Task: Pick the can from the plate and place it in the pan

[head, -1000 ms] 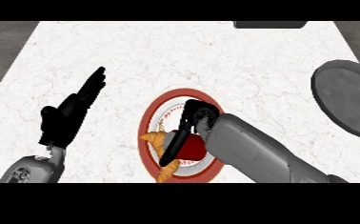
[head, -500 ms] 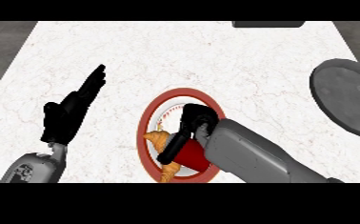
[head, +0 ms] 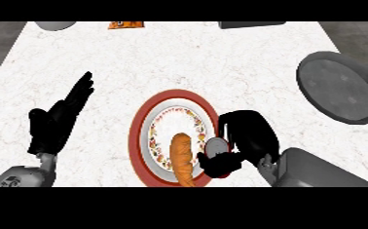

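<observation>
On the white desk point(head: 179, 57), the right robot hand point(head: 248, 135) curls round the can point(head: 215, 148) at the red plate's point(head: 138, 125) right edge. The left robot hand point(head: 57, 121) rests open at the left.

The left hand point(head: 56, 121) rests open at the left of the frame, its fingers straight and close together, pointing toward the upper right. The left forearm point(head: 25, 177), grey, comes in at the lower left corner. The right hand point(head: 248, 135) sits just right of the lower centre, fingers and thumb curled round the can point(head: 215, 147). The right forearm point(head: 320, 172), also grey, enters from the lower right.
</observation>
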You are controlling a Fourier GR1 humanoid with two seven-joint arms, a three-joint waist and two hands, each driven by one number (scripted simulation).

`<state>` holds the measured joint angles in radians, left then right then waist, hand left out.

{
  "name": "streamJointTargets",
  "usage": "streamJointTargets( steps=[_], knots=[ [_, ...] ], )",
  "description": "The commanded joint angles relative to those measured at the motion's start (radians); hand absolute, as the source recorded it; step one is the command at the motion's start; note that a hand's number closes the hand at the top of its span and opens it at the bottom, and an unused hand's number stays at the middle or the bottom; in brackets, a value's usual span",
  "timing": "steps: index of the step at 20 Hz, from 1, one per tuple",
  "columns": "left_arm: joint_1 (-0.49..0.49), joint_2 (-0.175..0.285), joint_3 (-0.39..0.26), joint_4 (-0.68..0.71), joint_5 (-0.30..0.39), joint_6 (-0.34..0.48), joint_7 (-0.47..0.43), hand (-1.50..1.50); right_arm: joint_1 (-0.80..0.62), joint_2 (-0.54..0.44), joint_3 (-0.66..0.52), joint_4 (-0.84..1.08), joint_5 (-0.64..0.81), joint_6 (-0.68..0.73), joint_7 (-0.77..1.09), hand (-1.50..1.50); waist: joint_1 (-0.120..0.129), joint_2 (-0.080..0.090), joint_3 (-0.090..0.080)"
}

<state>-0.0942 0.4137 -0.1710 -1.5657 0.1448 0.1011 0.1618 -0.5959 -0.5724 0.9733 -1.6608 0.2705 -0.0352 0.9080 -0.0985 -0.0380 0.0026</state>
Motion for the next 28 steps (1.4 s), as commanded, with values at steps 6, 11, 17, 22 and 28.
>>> streamJointTargets(
  steps=[6,11,17,22,28],
  knots=[
    [0.029,-0.002,0.009,-0.055,0.007,0.009,0.016,0.0,0.135,-0.357,-0.118,-0.454,0.325,-0.275,-0.016,1.5,-0.013,0.0,0.0],
    [0.059,-0.022,-0.022,-0.086,-0.017,0.011,0.002,0.0,0.394,-0.53,-0.213,-0.636,0.397,-0.443,0.013,1.5,0.02,0.019,0.001],
    [0.042,-0.031,-0.025,-0.046,-0.035,-0.018,-0.039,0.0,0.612,-0.583,-0.389,-0.596,0.368,-0.65,-0.059,1.5,0.057,0.032,-0.001],
    [-0.001,-0.025,-0.01,-0.055,-0.013,-0.042,0.005,0.0,0.702,-0.577,-0.515,-0.458,0.085,-0.784,-0.333,1.5,0.076,0.038,0.001],
    [-0.086,-0.067,-0.017,0.02,-0.036,-0.048,0.004,0.0,0.683,-0.519,-0.642,-0.143,-0.109,-0.767,-0.643,1.5,0.092,0.045,0.001]
  ],
)
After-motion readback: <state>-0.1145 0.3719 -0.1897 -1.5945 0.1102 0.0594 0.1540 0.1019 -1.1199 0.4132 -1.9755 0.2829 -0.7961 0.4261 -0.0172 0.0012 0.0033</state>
